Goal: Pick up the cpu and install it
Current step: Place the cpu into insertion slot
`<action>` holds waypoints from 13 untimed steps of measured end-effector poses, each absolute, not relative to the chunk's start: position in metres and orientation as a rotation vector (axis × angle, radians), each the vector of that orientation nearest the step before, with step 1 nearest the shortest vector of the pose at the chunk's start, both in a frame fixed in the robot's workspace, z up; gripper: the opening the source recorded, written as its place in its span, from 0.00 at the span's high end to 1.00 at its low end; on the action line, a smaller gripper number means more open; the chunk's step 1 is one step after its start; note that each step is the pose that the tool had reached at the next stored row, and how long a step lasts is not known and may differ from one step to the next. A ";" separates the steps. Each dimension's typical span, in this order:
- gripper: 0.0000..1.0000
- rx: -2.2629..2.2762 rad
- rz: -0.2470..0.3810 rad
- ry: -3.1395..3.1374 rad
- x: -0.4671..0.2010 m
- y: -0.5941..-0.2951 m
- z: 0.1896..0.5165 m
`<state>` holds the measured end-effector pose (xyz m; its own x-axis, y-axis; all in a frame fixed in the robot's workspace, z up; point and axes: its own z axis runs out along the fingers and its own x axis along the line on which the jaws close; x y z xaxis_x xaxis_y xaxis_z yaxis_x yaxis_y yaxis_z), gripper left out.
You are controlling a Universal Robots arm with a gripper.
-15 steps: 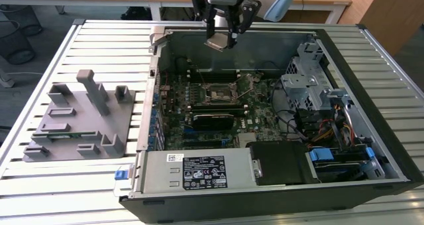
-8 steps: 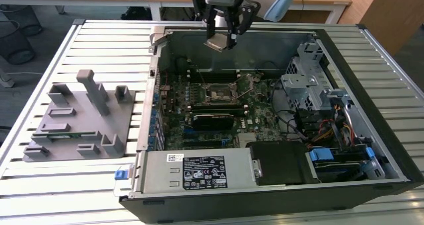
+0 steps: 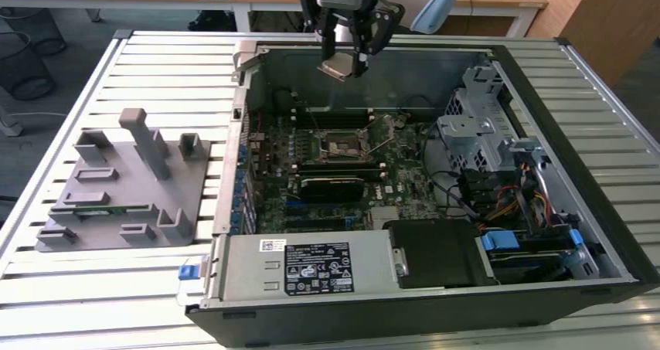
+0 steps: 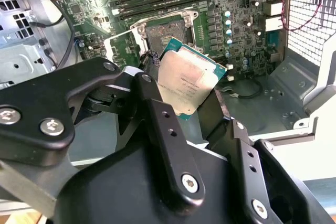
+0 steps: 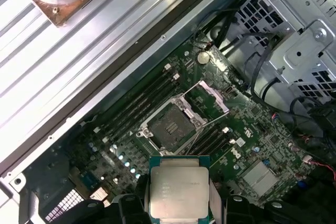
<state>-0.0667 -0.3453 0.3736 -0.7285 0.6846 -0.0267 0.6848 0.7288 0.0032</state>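
Between the two black fingers [image 4: 157, 108] of the gripper [image 3: 345, 61] hangs the cpu [image 3: 336, 68]. The jaws are narrowed onto its opposite edges, and I can see its silvery top in both wrist views [image 4: 186, 82] [image 5: 178, 192]. In the exterior view it is tilted and raised in the air at twelve o'clock of the open computer case [image 3: 577, 134], over the far wall and touching nothing but the fingers. The socket [image 3: 341, 143] lies toward six o'clock from it on the green motherboard [image 3: 309, 176], well apart, and in the first wrist view I see the socket's metal frame [image 5: 210, 95] swung open. The memory slots [image 3: 332, 118] run just beyond the socket. A silver drive cage [image 3: 469, 126] sits at three o'clock of the socket. A grey parts fixture [image 3: 124, 180] rests at nine o'clock of the case on the slatted table [image 3: 154, 56].
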 end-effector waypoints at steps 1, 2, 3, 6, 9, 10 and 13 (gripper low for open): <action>0.46 1.151 -0.011 2.895 -0.067 -0.345 0.373; 0.46 1.155 -0.011 2.894 -0.067 -0.345 0.373; 0.46 1.158 -0.011 2.892 -0.067 -0.345 0.373; 0.46 1.185 -0.011 2.882 -0.067 -0.344 0.373; 0.46 1.237 -0.012 2.860 -0.067 -0.344 0.372; 0.46 1.254 -0.012 2.852 -0.067 -0.344 0.372; 0.46 1.301 -0.014 2.831 -0.067 -0.344 0.372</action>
